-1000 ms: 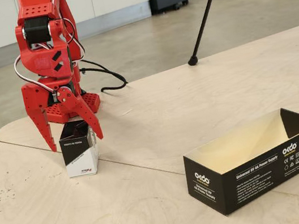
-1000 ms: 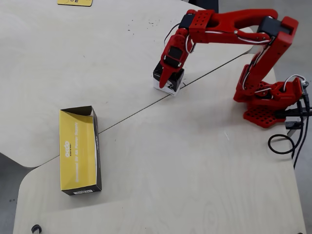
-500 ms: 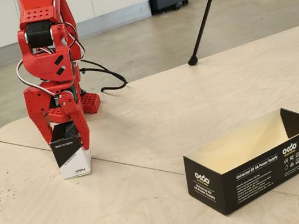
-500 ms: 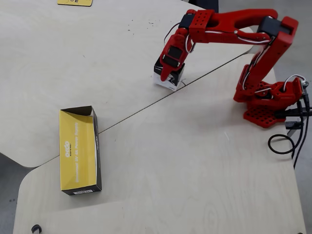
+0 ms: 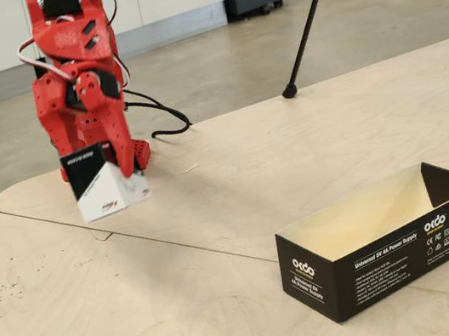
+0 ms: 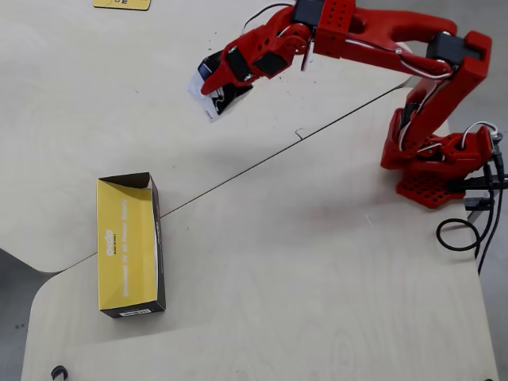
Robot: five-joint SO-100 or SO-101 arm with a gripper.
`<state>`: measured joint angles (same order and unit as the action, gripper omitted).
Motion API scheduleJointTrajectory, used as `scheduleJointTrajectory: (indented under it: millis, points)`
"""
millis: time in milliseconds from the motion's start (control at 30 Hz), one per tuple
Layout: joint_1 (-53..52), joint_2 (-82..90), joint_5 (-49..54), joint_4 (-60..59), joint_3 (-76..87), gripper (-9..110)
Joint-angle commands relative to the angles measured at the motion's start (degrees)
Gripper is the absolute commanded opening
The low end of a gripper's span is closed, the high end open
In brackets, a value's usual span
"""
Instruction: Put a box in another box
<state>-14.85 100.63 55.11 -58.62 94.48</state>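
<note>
The red arm (image 6: pixel 381 36) reached out from its base (image 6: pixel 440 171), elbow high, wrist tipped down. Its tool (image 5: pixel 95 168) pinched the small black-and-white carton (image 5: pixel 105 186), which hung tilted in the air above the counter (image 5: pixel 234 175), well apart from the long black tray (image 5: pixel 386 257). That tray sat open on the counter, cream inside, and its side read "OKdo" and "Universal 5V 4A Power Supply". The carton's print was too small to read.

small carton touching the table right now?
Apart. In the fixed view the small carton hangs tilted in the gripper, clear of the table.
</note>
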Motion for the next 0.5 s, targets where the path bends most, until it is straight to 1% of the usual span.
scheduleJointTrajectory:
  millis: [0, 233, 467]
  points:
    - [4.6, 1.8, -12.7, -1.3, -11.3, 15]
    - [11.0, -6.4, -29.4, -6.7, -25.6, 14]
    - [18.5, -12.1, -38.3, -7.6, -31.7, 14]
